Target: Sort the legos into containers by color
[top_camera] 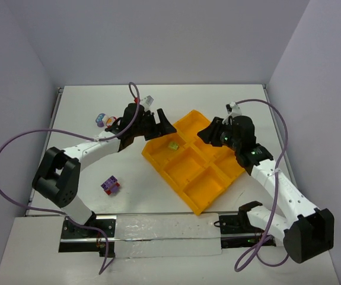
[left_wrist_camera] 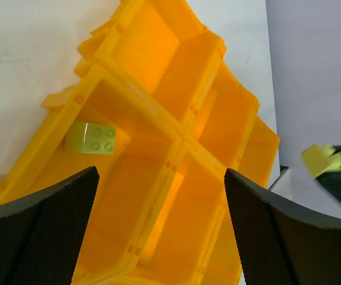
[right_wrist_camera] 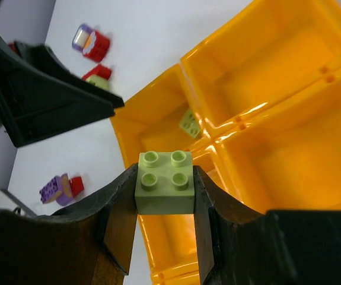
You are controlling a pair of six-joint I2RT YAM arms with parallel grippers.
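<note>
The orange-yellow tray [top_camera: 201, 208] sits cornerwise on the white table [top_camera: 87, 101], right of centre. Its right corner is not far from the table's right edge and its left corner points toward the middle. The widest bare stretch of table lies to the tray's left and toward the near side, broken only by a purple-and-red clump [top_camera: 110, 185] lying well apart from the tray. A small cluster of red and purple pieces [top_camera: 102, 120] lies at the far left, just beside the wrist of the left arm [top_camera: 93, 148]. Grey walls [top_camera: 16, 59] close the table on its left, far and right sides. The left arm stretches low from its base at the near left, diagonally toward the tray's far-left edge. There the left gripper [top_camera: 161, 126] hangs over the rim with its fingers [left_wrist_camera: 51, 225] spread wide and nothing between them. Beneath it a loose yellow-green brick [left_wrist_camera: 92, 138] lies, studs showing, on the floor of a compartment along that edge, close to the outer wall. It looks like the corner compartment, though the overhead view leaves that unsure. The right arm [top_camera: 277, 184] comes up from the near right, bends at the elbow and reaches in over the tray's far-right part. The right gripper [right_wrist_camera: 164, 178] is clamped on a second yellow-green brick [right_wrist_camera: 164, 191], a finger pressed to each side, held over the tray's dividing walls.
</note>
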